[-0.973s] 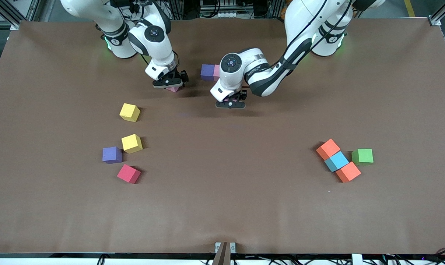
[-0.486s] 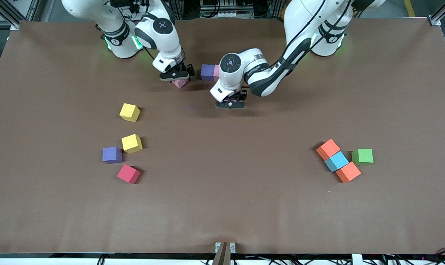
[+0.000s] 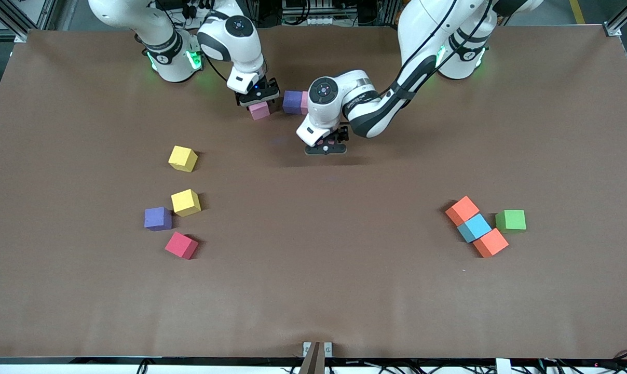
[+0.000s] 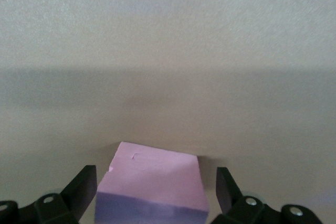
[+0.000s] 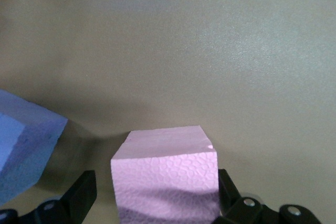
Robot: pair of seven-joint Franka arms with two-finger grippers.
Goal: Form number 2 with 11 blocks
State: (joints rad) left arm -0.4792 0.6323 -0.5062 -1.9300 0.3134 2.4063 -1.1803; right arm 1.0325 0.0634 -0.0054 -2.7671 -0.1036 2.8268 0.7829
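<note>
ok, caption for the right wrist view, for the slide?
Right tool astride a pink block on the brown table, purple block beside it.

No readable text or labels.

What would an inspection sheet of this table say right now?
Surface: brown table cover, smooth.
Job's things: purple block touching pink block; four loose blocks toward the right arm's end, three touching blocks toward the left arm's.
Clutter: green cube beside those three.
Grippers: left gripper open around second pink block; right gripper open around third pink block.
Cables: black cables along left arm.
Surroundings: metal frame at a corner.
</note>
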